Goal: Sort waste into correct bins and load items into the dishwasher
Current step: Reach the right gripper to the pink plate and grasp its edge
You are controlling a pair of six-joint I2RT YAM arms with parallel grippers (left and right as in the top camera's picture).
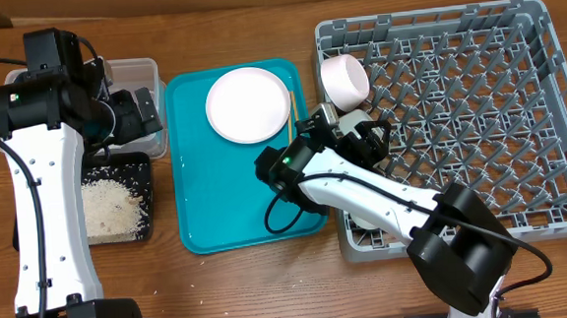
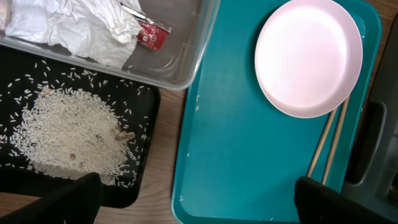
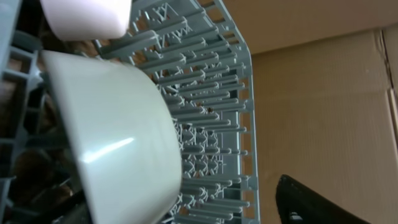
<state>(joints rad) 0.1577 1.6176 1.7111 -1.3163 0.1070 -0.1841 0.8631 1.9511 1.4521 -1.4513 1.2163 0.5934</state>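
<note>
The left pincer point(image 2: 198, 180) hangs with its two fingers wide apart and nothing between them, above the border of the black tray point(image 2: 134, 193) and the teal tray point(image 2: 242, 155). In the black tray lies a heap of rice point(image 2: 68, 134), with loose grains around it. Beyond it, touching its far edge, stands the clear tub point(image 2: 180, 68), which holds crumpled white napkins point(image 2: 74, 28) and the red-and-white wrapper point(image 2: 152, 34). On the far part of the teal tray rests the round plate point(image 2: 309, 56), with the chopsticks point(image 2: 329, 140) just beside it, partly under its rim.

At the right of the desk point(image 1: 242, 290) is the grey dish rack point(image 1: 477, 98). The right pincer point(image 3: 186, 196) is over its left side, fingers spread wide. The grey-green bowl point(image 3: 118, 124) stands tilted among the pegs close to one finger; whether they touch I cannot tell. Farther, the pink bowl point(image 1: 343, 76) lies in the rack's far left corner.
</note>
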